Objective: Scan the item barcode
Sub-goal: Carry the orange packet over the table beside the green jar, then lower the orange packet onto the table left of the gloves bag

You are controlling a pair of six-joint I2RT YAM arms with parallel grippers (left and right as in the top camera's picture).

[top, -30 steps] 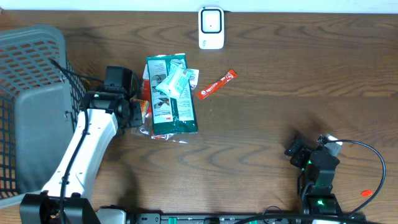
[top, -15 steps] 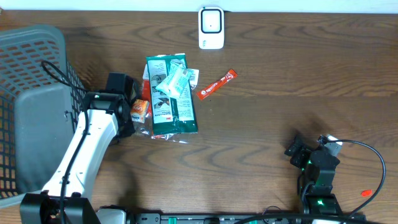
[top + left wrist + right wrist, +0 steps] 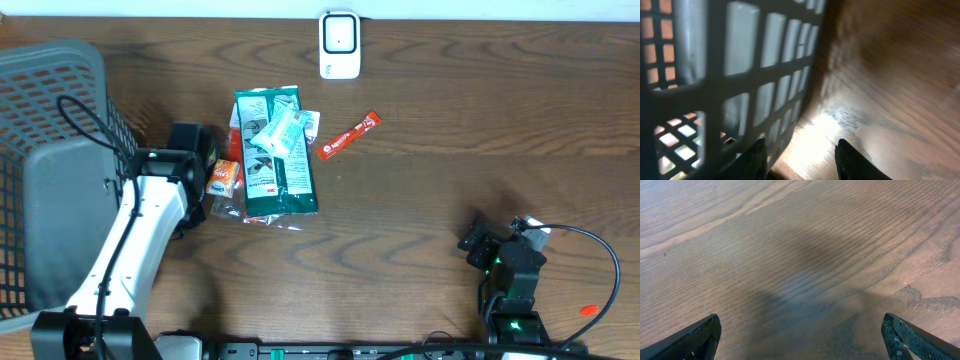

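A pile of items lies left of centre: green packets, a white-green pack on top, a red sachet and a small orange packet. The white scanner stands at the table's far edge. My left arm reaches between the basket and the pile, and the orange packet lies just right of its wrist. In the left wrist view, my left gripper stands partly open with only bare wood in the gap. My right gripper is wide open over bare table.
A grey mesh basket fills the left side, and its wall stands close against my left fingers. My right arm sits folded at the front right. A small red thing lies by the front right edge.
My left gripper has swung left, away from the pile and toward the basket, uncovering the orange packet. The right arm has not moved.
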